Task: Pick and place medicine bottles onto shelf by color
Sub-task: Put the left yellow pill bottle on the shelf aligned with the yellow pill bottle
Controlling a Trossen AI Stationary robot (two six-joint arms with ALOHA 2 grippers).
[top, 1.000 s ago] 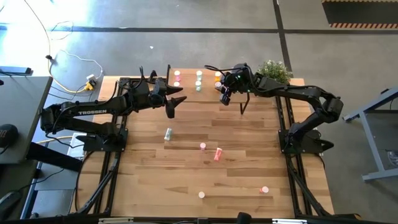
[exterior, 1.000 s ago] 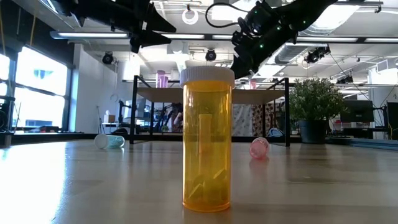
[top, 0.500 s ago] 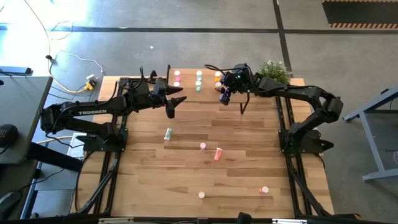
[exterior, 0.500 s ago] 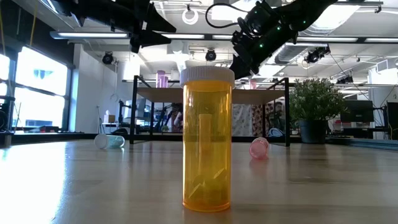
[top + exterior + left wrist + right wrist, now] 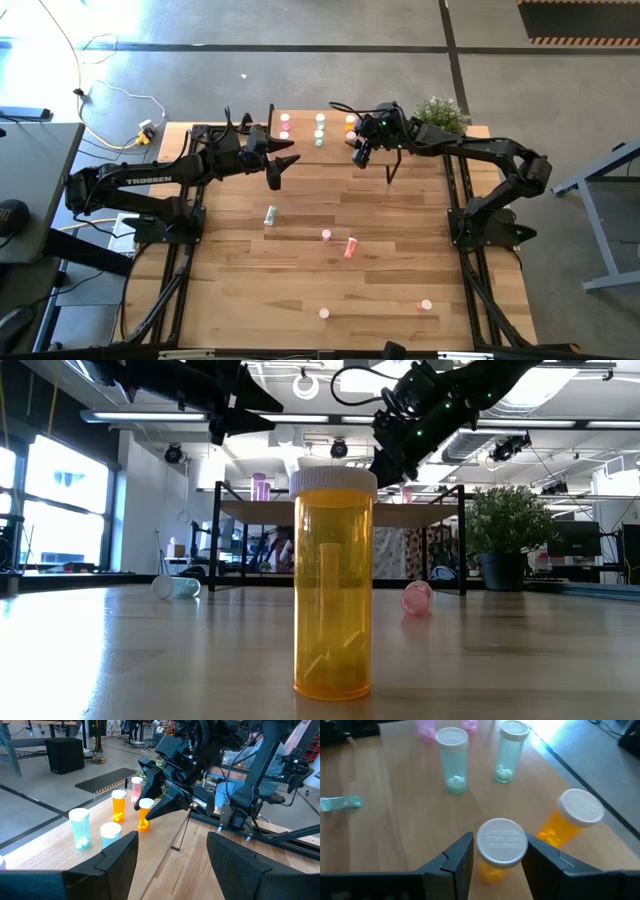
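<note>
On the small light-wood shelf [image 5: 100, 817] stand two amber-orange white-capped medicine bottles [image 5: 496, 849], two pale green ones [image 5: 453, 767], two purple ones and one pink one [image 5: 425, 728] (all upright). The right gripper [image 5: 496, 862] straddles the nearer orange bottle, fingers parted and not pressing it. The left gripper [image 5: 167, 851] hangs wide beside the shelf, empty.

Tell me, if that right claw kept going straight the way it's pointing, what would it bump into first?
Most likely the orange bottle standing between the right gripper's open fingers on the shelf. A second orange bottle stands beside it, and green bottles farther on.
</note>
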